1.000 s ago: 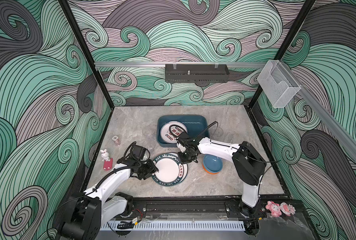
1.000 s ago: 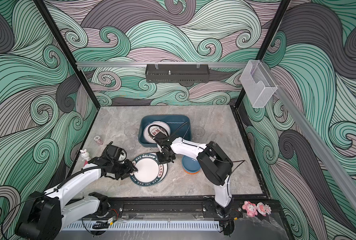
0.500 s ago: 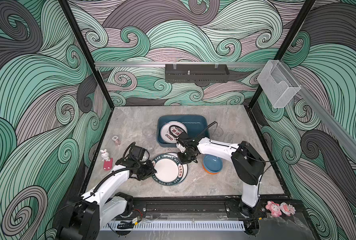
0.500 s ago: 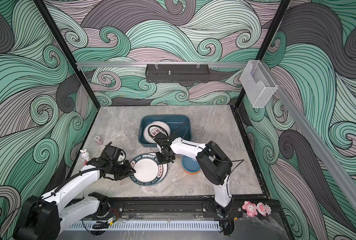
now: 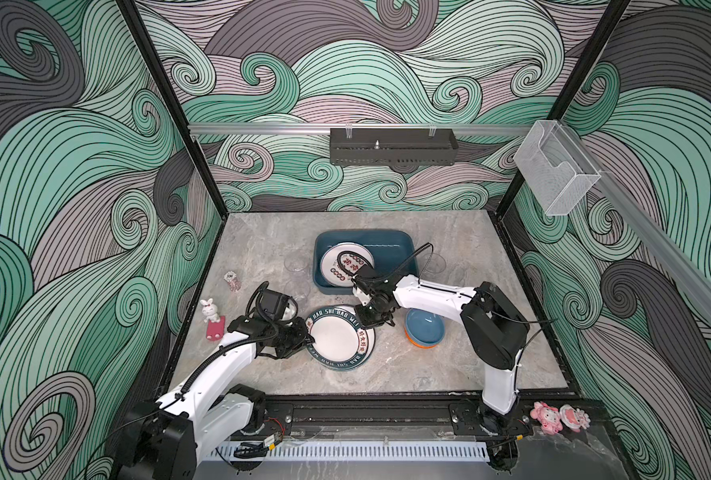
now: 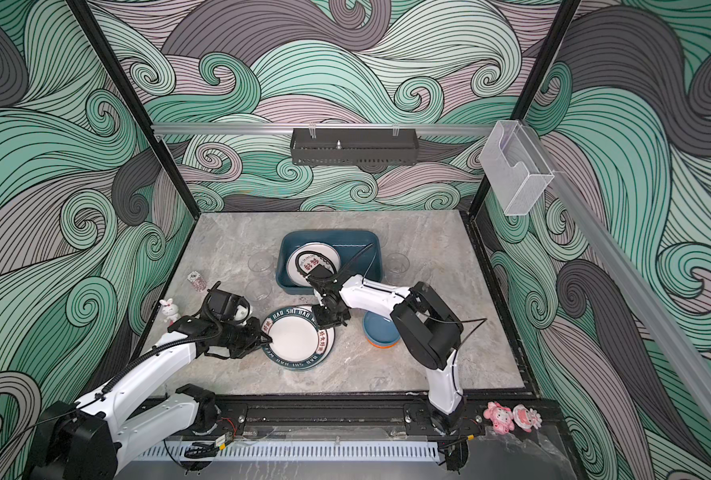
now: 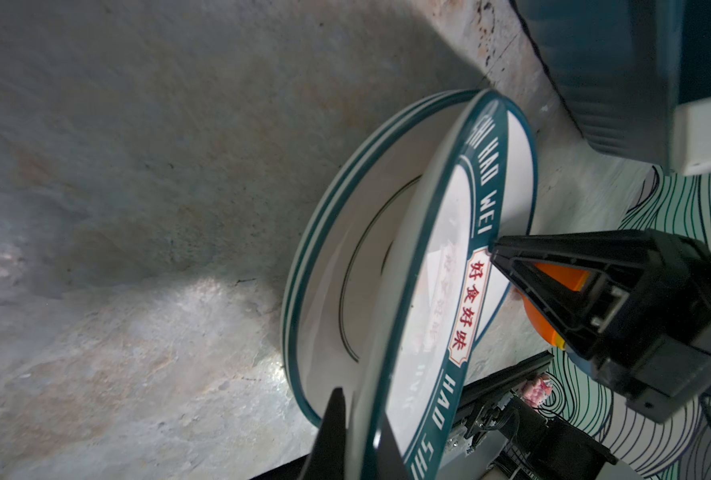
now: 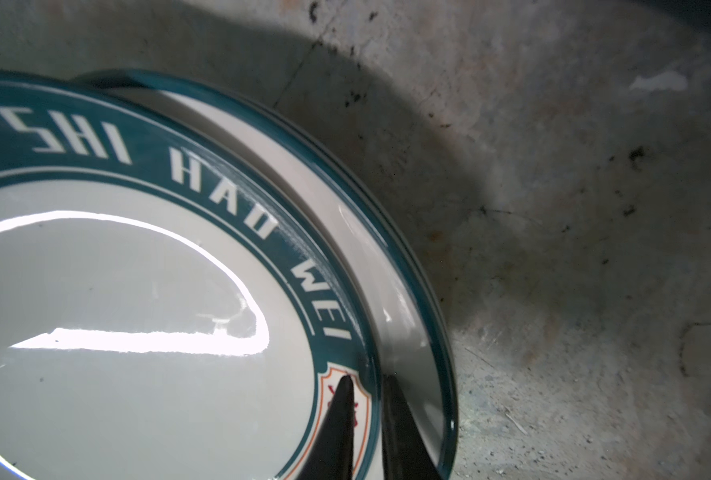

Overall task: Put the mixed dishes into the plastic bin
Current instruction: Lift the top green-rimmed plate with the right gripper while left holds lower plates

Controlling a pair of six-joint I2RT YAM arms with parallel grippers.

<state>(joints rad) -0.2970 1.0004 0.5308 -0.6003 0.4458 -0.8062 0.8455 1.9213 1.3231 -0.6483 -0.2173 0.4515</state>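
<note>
The left gripper (image 5: 309, 338) is what has changed. A second ago its jaws stand apart at the near rim of the top plate (image 5: 339, 338). Now they are closed tight on that rim, and the left wrist view shows the edge pinched between its fingers (image 7: 335, 436). The plate is tilted, its held side raised clear of the lower plate (image 7: 324, 266), which lies flat on the table directly beneath the gripper's tips.

Across the plate from the left gripper, the right gripper (image 5: 365, 325) straddles the opposite rim. One of its fingers (image 8: 341, 415) sits on the printed band and the other outside the edge. Its jaws are narrow but have just begun to part, and whether they still press on the plate cannot be told.

Just past the right gripper, on its outer side, the stacked bowls (image 5: 424, 330) sit on the table. The bin (image 5: 317, 266) lies close behind the right gripper and farther from the left one, with one plate (image 5: 337, 266) already inside.

This reads as a hand-over: the top plate is now peeled off its partner and secured by the left arm while the right arm lets go. The carry to the bin has not begun. The lower plate and the bowls are not yet in.
</note>
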